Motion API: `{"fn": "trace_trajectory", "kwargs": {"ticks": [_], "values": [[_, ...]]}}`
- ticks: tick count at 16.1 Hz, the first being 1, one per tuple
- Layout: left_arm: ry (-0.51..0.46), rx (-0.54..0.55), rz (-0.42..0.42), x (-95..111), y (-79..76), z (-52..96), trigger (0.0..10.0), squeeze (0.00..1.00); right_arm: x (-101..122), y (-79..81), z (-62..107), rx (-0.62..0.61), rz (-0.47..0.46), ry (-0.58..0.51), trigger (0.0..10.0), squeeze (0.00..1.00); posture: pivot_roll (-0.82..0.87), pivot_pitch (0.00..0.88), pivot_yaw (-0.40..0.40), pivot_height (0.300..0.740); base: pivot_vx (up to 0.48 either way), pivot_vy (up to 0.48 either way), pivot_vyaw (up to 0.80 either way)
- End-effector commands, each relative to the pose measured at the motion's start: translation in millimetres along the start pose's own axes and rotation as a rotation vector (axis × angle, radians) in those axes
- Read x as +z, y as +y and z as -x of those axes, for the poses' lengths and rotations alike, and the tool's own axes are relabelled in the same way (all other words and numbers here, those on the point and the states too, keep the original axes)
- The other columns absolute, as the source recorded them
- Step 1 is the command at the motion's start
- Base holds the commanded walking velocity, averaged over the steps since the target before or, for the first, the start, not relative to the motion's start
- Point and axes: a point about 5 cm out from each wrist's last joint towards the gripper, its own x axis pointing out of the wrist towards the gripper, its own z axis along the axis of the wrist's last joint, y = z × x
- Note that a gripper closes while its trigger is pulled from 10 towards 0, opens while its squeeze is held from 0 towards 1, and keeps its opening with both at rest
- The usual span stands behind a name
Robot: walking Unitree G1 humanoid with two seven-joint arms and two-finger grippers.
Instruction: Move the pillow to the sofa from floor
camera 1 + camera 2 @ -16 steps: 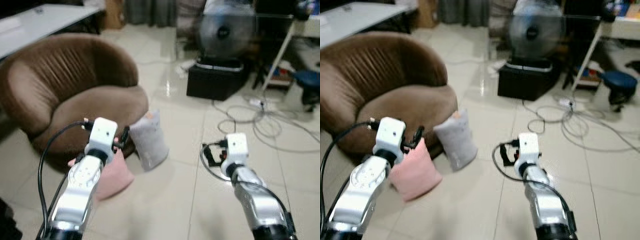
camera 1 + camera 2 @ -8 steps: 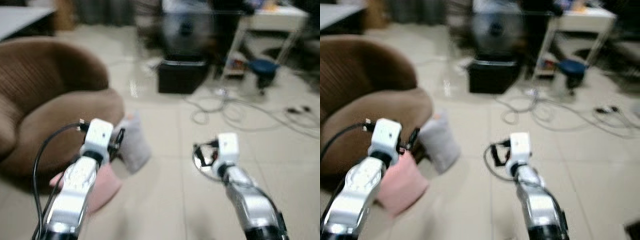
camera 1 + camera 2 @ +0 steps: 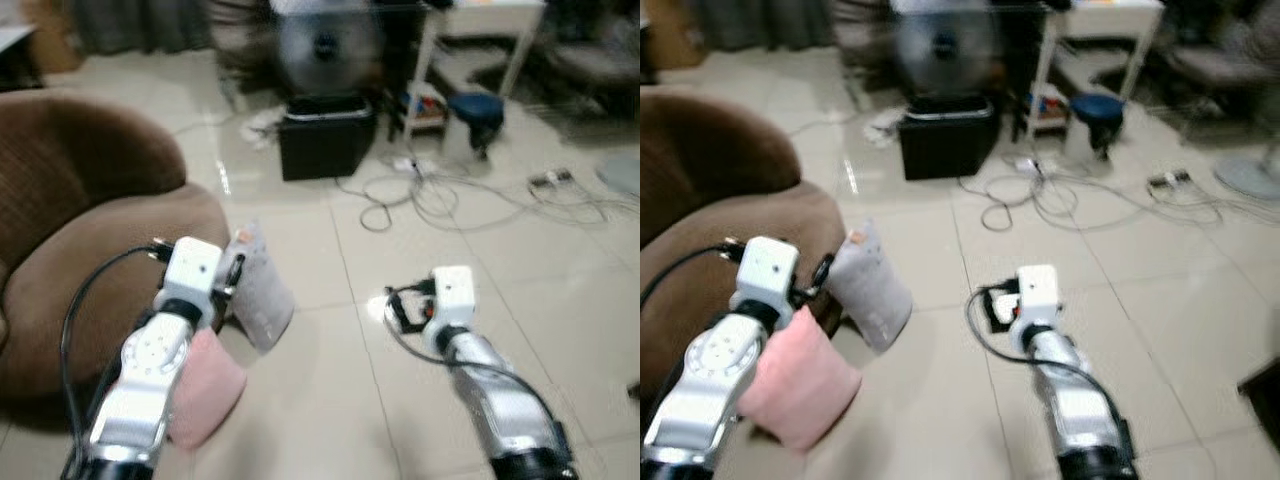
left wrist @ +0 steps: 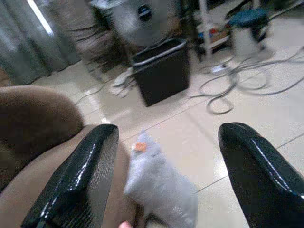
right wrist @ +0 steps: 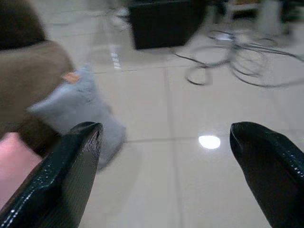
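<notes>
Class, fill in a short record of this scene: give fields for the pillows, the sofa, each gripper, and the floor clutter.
grey pillow: on the floor, leaning against the sofa
pink pillow: on the floor beside the grey one
sofa: brown, rounded, nothing on its seat
left gripper: open, raised before the grey pillow
right gripper: open, over bare tiles
clutter: cables, black box, fan

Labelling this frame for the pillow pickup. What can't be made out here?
- Pink pillow: its upper left is covered by the left gripper and arm in the eye views.
- Grey pillow: the orange tag is too blurred to read in the left wrist view.
- Brown sofa: cut off by the left edge of the eye views.
- Fan atop the black box: motion-blurred.
- Right gripper: fingers blurred in the eye views.
</notes>
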Motion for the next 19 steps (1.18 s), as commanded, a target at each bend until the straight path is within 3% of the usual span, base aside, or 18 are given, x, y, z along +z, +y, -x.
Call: {"fn": "trace_trajectory", "kwargs": {"ticks": [1,19], "values": [[0.013,0.005,-0.009,-1.9,3.7,0.7,10.0,0.0,4.0,2.0,-1.3,0.004,-0.013,-0.017,10.0,0.0,0.09,0.0,0.051,0.74,0.0,0.356,-0.43],[0.028,0.012,-0.02,-5.8,4.0,3.3,10.0,0.0,2.6,3.9,-3.2,0.02,0.005,-0.008,10.0,0.0,0.1,0.0,0.042,0.74,0.0,0.355,0.0]]}}
